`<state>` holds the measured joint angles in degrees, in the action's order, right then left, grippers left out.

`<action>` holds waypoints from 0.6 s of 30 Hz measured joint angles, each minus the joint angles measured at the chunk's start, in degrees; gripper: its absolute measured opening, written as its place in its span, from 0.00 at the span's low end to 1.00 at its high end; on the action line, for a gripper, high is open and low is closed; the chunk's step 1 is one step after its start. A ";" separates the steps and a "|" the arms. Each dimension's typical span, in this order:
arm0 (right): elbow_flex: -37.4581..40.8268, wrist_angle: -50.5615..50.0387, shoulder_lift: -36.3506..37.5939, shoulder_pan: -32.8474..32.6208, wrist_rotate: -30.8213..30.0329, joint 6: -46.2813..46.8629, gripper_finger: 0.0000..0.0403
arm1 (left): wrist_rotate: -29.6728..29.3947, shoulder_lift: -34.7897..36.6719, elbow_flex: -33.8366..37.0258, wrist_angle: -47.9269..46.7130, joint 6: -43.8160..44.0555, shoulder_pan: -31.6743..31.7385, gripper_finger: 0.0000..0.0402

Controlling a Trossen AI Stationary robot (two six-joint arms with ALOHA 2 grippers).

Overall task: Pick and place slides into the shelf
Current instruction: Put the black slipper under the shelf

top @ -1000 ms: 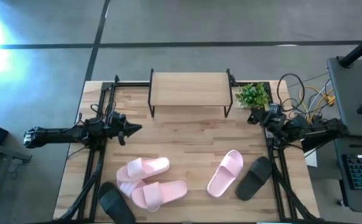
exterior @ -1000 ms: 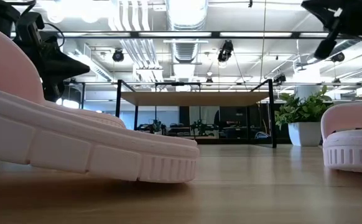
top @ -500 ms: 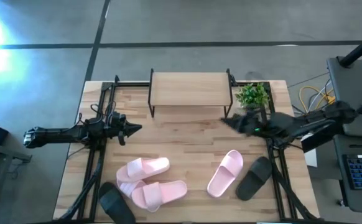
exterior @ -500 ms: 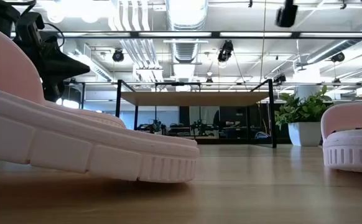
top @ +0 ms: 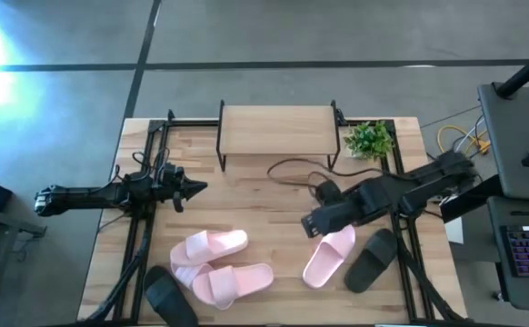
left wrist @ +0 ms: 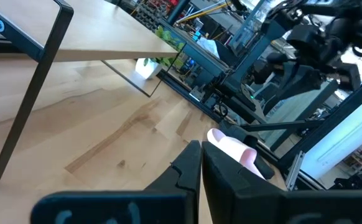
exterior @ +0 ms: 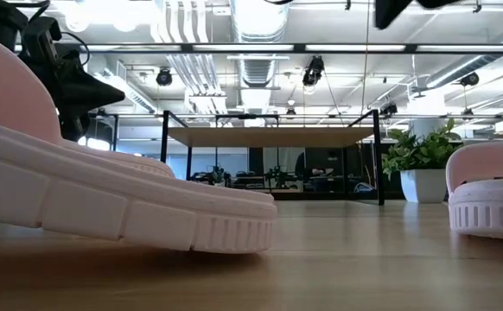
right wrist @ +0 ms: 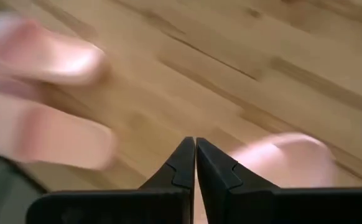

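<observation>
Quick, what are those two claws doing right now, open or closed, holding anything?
Left gripper: shut, empty, at the table's left side.
Right gripper: shut, empty, above a pink slide.

wooden table (top: 264, 195) is seen carrying the shelf (top: 277, 130) at the far edge, a potted plant (top: 368, 140) just beside it. pink slides (top: 221, 267) and a black slide (top: 169, 295) are laid near-left; one pink slide (top: 330, 253) and one black slide (top: 371, 260) near-right.

Looming huge at the near left, a pale pink slide (exterior: 105, 194) on the wooden bench (exterior: 338, 268), another pink slide (exterior: 489, 194) at the right edge, the shelf (exterior: 273, 136) standing far back between them, a potted plant (exterior: 420, 168) beside it.
</observation>
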<state>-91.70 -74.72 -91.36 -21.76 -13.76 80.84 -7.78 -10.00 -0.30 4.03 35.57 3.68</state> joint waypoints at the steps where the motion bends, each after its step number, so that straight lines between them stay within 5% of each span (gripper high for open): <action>1: -3.06 -4.15 -2.22 -0.29 1.48 -0.02 0.02 | -0.01 0.00 0.00 0.00 0.00 0.00 0.00; 4: -10.81 -15.83 -8.84 -1.34 6.82 -0.80 0.02 | 0.01 0.00 0.00 0.00 0.02 0.00 0.00; 9: -15.59 -15.64 -15.58 -3.94 13.41 -4.99 0.02 | -0.01 -0.04 0.00 -0.01 0.02 0.00 0.00; 13: -14.35 -15.44 -18.47 -7.20 17.97 -0.29 0.02 | -0.03 -0.13 0.00 -0.06 0.00 0.00 0.00; 18: -7.79 -15.31 -20.28 -12.88 31.49 7.83 0.02 | 0.05 -0.23 0.00 -0.09 0.02 0.00 0.00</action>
<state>-99.49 -90.03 -111.65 -34.64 17.74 88.67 -7.73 -10.23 -0.30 3.94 35.59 3.68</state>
